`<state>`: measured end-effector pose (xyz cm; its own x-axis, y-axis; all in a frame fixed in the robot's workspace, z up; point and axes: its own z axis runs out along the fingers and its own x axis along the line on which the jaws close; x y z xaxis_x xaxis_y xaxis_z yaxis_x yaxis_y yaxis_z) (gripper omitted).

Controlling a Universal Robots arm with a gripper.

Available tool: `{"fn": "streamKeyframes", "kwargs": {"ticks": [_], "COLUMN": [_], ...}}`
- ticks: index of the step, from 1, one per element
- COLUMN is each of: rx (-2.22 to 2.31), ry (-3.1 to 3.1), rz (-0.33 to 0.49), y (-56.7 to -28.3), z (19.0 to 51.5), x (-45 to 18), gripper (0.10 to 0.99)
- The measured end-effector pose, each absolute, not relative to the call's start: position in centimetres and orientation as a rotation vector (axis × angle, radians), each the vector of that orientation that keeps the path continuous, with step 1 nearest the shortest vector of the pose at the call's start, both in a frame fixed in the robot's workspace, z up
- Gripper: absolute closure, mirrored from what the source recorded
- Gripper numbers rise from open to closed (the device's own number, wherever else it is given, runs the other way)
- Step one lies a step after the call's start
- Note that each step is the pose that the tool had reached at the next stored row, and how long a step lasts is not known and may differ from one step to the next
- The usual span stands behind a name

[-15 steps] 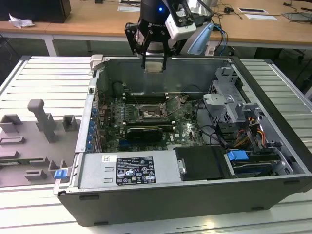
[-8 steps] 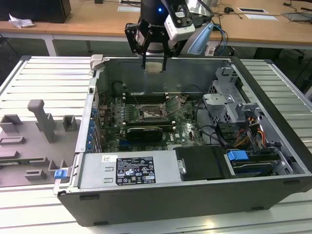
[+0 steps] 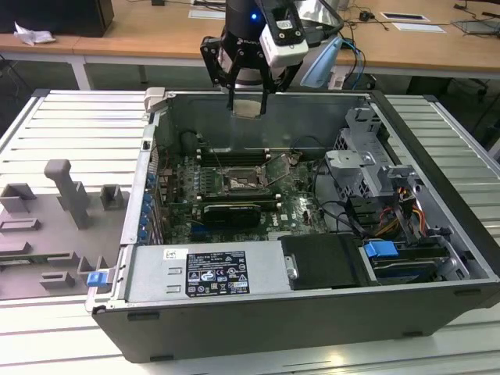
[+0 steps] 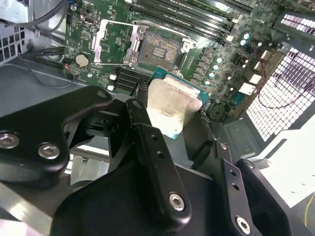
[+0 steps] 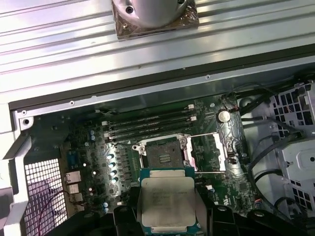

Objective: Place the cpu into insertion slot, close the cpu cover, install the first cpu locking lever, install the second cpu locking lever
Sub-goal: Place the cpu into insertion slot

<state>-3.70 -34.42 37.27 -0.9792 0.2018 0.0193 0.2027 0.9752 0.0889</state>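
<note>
Case with motherboard; cpu in gripper.

looks like a robotics lab to me: an opened computer tower lies on a ribbed aluminium workbench beside grey jigs, with wooden desks strewn with cables and papers behind.

Dull silver metal tops the cpu; the gripper looks matt black.

Arm hanging vertically from above, gripper pointing straight down, clamped on opposite edges of the cpu
</note>
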Motion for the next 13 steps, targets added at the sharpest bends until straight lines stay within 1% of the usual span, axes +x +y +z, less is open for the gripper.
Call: {"fn": "streamKeyframes", "kwargs": {"ticks": [13], "rx": [-0.625], "ry": [-3.074], "rz": [-0.143], "y": [-34.42], "z": [37.15], "x": [-3.7], "gripper": [0.557]}}
